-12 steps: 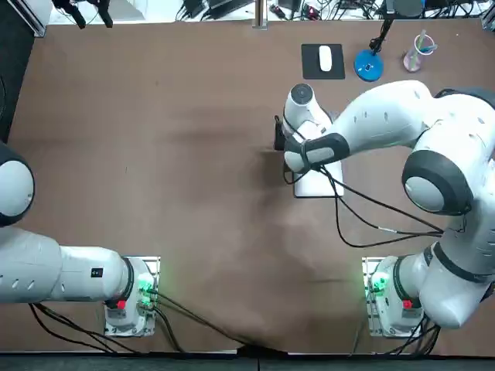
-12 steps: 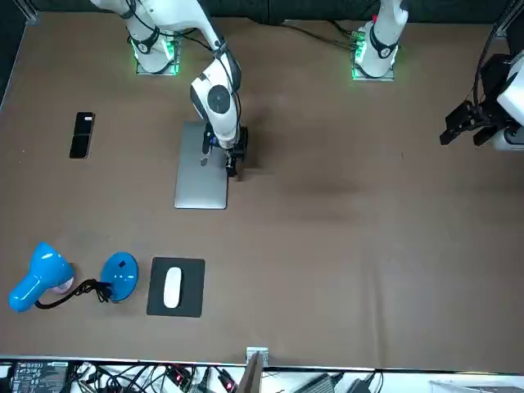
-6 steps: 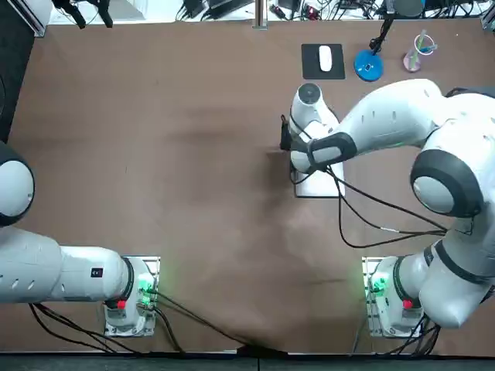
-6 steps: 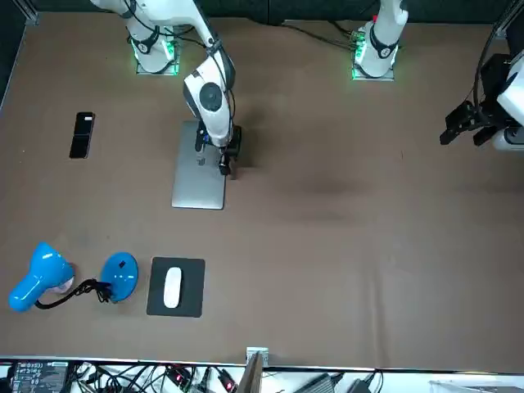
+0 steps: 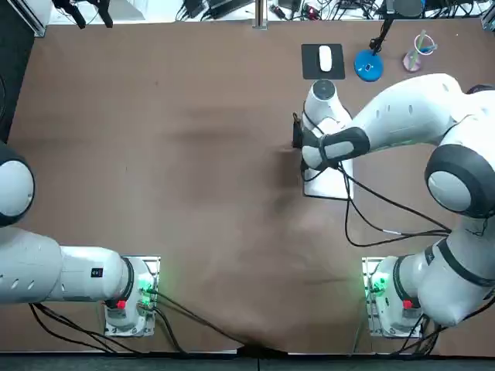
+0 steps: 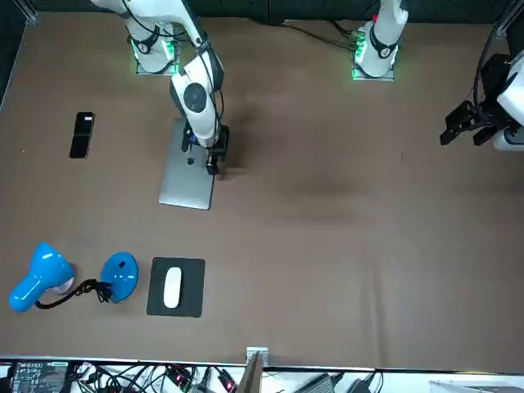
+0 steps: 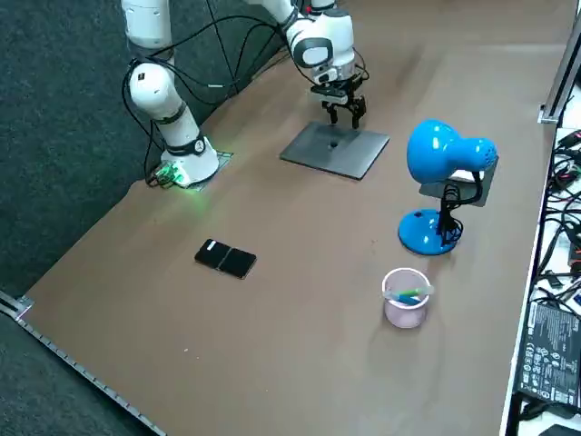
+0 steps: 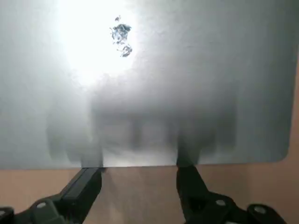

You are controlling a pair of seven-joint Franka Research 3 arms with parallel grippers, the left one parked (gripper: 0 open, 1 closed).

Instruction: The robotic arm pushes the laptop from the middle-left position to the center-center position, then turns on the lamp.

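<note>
The laptop [image 6: 187, 176] lies closed and flat on the robot's right half of the table [image 6: 344, 246], at mid depth, not at the centre. The right gripper [image 6: 212, 162] stands low at the laptop's long edge that faces the table's middle. Its fingers [image 8: 88, 179] are spread and hold nothing, both tips on this edge, I think so that a push goes square without turning it. The lamp [image 6: 49, 274] waits well apart, at the far right corner.
</note>
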